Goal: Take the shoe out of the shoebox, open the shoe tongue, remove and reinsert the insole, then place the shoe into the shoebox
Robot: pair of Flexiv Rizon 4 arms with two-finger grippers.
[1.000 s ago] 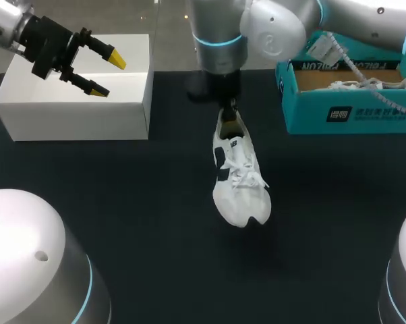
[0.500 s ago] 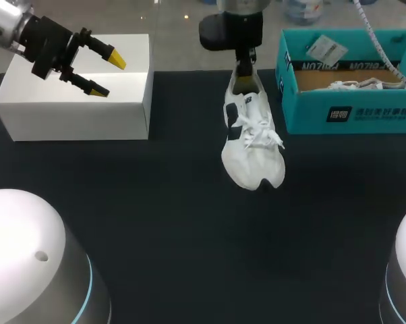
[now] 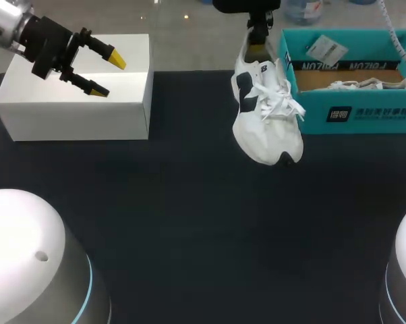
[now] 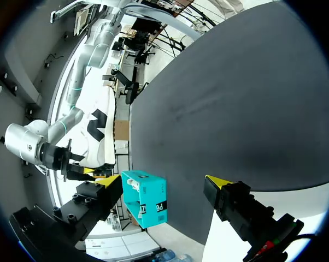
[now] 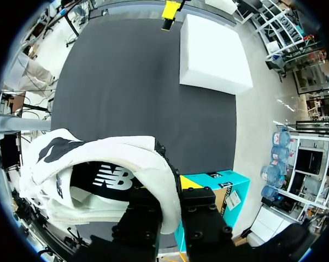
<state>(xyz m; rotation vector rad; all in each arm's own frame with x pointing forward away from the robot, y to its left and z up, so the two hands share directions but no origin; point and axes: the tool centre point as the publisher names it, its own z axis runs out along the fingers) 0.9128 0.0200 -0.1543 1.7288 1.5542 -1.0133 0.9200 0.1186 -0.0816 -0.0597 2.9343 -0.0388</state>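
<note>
A dark table (image 3: 156, 223) fills most of the head view. A teal shoebox (image 3: 351, 111) stands open at the table's far right corner, and everything else is placed from it.

Well to the left of the shoebox, across the width of the table, sits a plain white box (image 3: 75, 101), closed and about level with it at the far edge.

A white shoe (image 3: 265, 125) with a dark side mark hangs just beside the shoebox's left wall, outside it. The heel is up, the toe points down toward the table, and the white laces hang loose. From above, the shoe's side overlaps the near left corner of the shoebox. Whether they touch cannot be told.

The right gripper (image 3: 258, 37) is above the shoe, close to the shoebox's far left corner. Its two fingers are clamped on the heel collar, one inside the shoe and one outside, as the right wrist view shows.

The left gripper (image 3: 107, 74) hovers over the white box, well apart from the shoebox. Its yellow-tipped fingers are spread apart and hold nothing.

Inside the shoebox, on its brown floor, lies a second white shoe (image 3: 365, 84). A small paper tag (image 3: 322, 47) rests against the back wall.
</note>
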